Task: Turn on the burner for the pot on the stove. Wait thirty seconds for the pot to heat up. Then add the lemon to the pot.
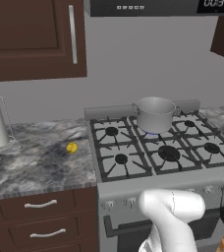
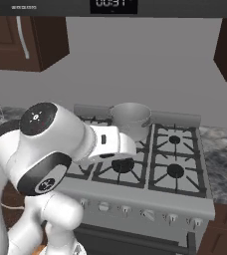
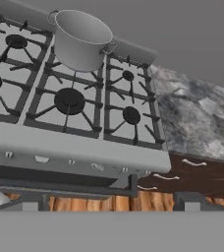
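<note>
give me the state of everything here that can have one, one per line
burner: lit, small blue flame under the pot
pot: upright on the back middle grate, lid off
lemon: on the counter left of the stove, not in the pot
upper cabinet door: closed
drawers: closed

Flat, even rendered light fills all three views, with no single visible source and no hard shadows. The pot point(image 1: 154, 114) shows a soft gradient across its metal wall, brighter along the rim, without glare. A faint blue glow sits under it in the left base view. Textures look coarse and slightly soft; the marbled counter point(image 1: 40, 157) is blotchy. Edges stay undistorted.
</note>
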{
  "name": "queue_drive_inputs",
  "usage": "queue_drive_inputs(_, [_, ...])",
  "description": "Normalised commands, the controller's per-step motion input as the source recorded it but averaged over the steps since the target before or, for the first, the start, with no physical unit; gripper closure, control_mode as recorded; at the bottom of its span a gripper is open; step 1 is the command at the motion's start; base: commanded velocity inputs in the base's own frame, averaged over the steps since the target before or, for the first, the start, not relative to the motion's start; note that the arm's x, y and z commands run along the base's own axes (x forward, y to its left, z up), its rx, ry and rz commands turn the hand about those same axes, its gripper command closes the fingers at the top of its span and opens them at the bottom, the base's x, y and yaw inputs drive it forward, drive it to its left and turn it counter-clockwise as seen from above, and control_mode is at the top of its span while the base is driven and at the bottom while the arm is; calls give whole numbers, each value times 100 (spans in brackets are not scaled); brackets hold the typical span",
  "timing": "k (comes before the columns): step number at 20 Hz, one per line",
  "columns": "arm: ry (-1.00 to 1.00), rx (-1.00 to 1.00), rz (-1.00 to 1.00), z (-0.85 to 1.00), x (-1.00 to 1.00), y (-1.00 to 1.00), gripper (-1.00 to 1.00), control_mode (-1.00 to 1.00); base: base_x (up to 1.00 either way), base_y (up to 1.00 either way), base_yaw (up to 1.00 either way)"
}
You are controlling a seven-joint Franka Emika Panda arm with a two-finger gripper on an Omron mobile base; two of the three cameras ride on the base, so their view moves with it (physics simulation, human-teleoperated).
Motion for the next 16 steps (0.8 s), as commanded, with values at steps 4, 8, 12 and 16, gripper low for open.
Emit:
queue_drive_inputs(4, [-2, 0, -12, 7, 0, 100, -100, -100, 0, 0, 0])
queue_drive_inputs(8, [0, 1, -7, 4, 0, 66, -100, -100, 0, 0, 0])
queue_drive_inputs(12, [1, 0, 0, 12, 3, 0, -100, -100, 0, 0, 0])
queue_drive_inputs(16, [11, 9, -1, 100, 20, 15, -100, -100, 0, 0, 0])
